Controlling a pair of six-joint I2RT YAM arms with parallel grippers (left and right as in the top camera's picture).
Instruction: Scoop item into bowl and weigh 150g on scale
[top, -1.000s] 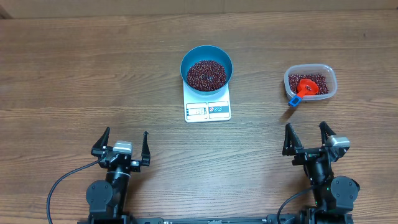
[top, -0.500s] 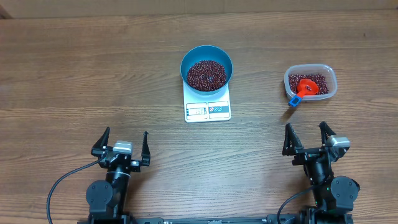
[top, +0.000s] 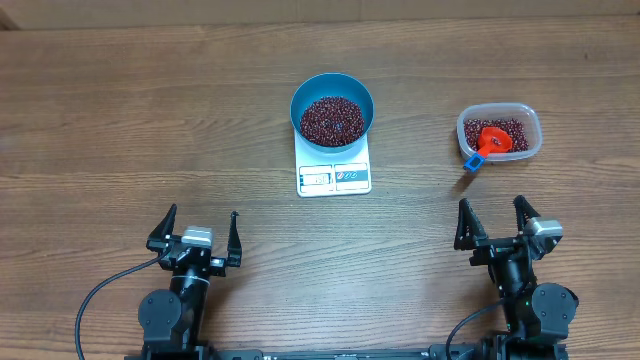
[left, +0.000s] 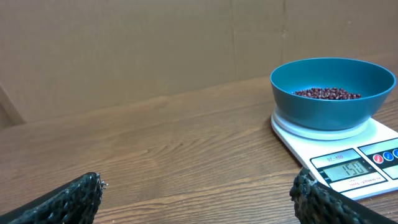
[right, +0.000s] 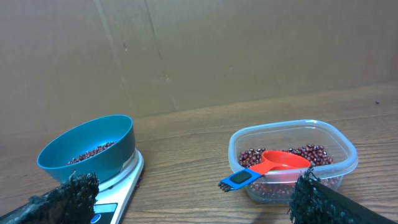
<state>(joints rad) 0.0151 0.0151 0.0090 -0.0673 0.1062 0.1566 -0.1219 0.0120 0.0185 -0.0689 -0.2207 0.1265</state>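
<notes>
The blue bowl (top: 332, 108) stands on the white scale (top: 334, 176) at the table's centre, holding a heap of dark red beans (top: 332, 118). From the left wrist view the bowl (left: 331, 93) tops the scale (left: 339, 158), whose display reads 150. More beans (top: 505, 130) lie in a clear tub (top: 499, 132) at the right, along with a red scoop (top: 488, 142) whose blue handle sticks out over the rim. My left gripper (top: 196, 232) and right gripper (top: 494, 223) rest near the front edge, both open and holding nothing, well apart from everything.
In the right wrist view the tub (right: 292, 160) and scoop (right: 268, 168) sit just ahead of the right fingers, with the bowl (right: 87, 150) to the left. A cardboard wall (left: 186, 43) closes off the far side of the wooden table (top: 150, 120).
</notes>
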